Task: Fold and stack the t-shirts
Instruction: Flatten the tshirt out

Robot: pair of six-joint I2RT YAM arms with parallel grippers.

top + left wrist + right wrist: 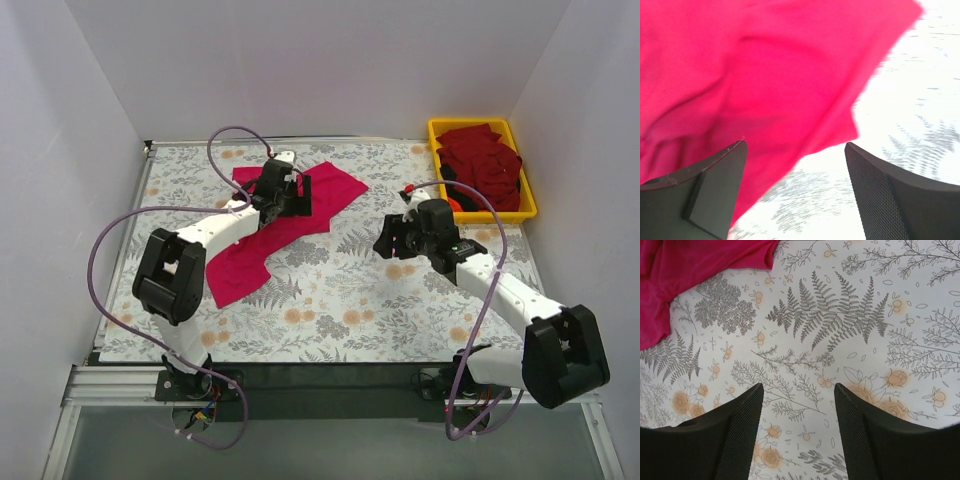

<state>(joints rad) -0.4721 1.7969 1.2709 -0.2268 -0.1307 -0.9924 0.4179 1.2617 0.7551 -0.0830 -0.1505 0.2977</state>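
Magenta t-shirt (335, 188) long axis near-left to far-right; left fingers (705, 190), right fingers (725, 440) spread, empty.

Table surface and the items resting directly on it.

The table (350, 300) was found covered edge to edge by a pale sheet printed with grey ferns and small orange flowers, laid flat. A magenta t-shirt (245, 262) was recorded on the left half, spread loosely and creased. One end was seen near the far edge and the other reached toward the near left. A yellow bin (500, 216) was noted standing in the far right corner, well apart from that shirt.
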